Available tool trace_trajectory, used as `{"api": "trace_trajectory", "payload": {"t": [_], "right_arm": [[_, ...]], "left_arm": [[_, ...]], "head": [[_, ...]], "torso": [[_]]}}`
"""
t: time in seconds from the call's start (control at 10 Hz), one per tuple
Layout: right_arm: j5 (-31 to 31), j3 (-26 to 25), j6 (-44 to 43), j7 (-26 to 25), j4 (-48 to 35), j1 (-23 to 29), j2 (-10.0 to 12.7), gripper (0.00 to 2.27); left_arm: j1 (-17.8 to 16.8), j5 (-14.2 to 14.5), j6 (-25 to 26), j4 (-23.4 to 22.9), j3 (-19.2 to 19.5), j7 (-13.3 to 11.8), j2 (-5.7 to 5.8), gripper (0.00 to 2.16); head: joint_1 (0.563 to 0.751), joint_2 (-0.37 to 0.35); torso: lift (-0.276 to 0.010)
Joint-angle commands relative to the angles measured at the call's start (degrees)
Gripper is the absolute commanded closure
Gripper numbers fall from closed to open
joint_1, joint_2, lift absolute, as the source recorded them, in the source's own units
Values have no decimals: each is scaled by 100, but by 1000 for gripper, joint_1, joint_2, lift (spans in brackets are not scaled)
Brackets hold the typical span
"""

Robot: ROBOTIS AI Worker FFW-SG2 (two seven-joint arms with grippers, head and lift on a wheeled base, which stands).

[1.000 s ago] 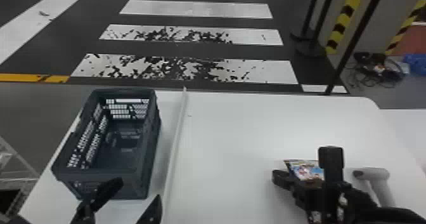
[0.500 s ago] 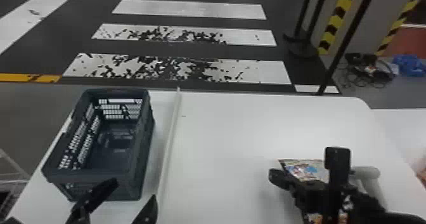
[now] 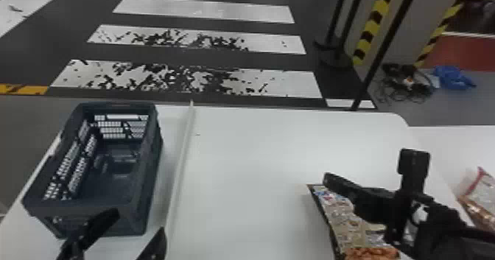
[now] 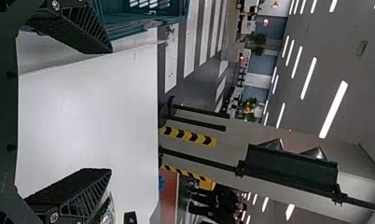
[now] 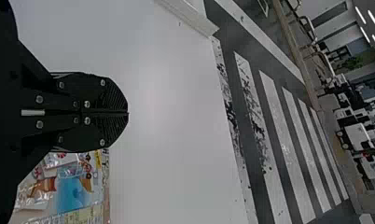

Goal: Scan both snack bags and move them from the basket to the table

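Snack bag (image 3: 343, 218) — colourful print, on table (image 3: 254, 167)

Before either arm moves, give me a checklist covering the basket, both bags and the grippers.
1. Basket upright on table: ok.
2. Both bags out of basket: ok; one bag lies by the right gripper, the other bag farther right.
3. Both bags scanned: cannot tell.
4. Left gripper open, nothing between its fingers: ok.
5. Right gripper open for a grasp: not ok, fingers shut together.
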Motion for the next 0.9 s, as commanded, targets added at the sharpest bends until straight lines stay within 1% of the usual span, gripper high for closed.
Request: {"api": "trace_trajectory", "payload": {"t": [0.0,0.2,0.3,0.4,0.5,0.6,0.8], "right_arm": [[-5,-266,-167,41,23,142,-2,2250],[-207,-529,-624,59,-144,625,7,2250],[-356,-608,-1010,15,-293,977,34,2253],[-409,-608,-1573,-38,-486,1363,130,2250],[-453,-600,-2012,-47,-644,1688,280,2250],[-488,-538,-2364,-91,-680,1908,329,2250],[-488,-468,-2874,-135,-592,2119,329,2250]], "left_arm": [[-41,6,3,27,-6,-12,0,87],[-85,6,3,27,2,-12,9,87],[-103,14,3,27,11,-3,26,87],[-120,14,3,36,11,-3,35,87],[-120,23,3,45,11,-3,44,87],[-155,32,3,98,11,-12,53,87],[-173,85,3,115,2,-47,70,87]], "head": [[695,-115],[695,-168],[695,-180],[695,-199],[695,-213],[695,-216],[695,-213]], "torso": [[-98],[-98],[-98],[-98],[-98],[-98],[-98]]}}
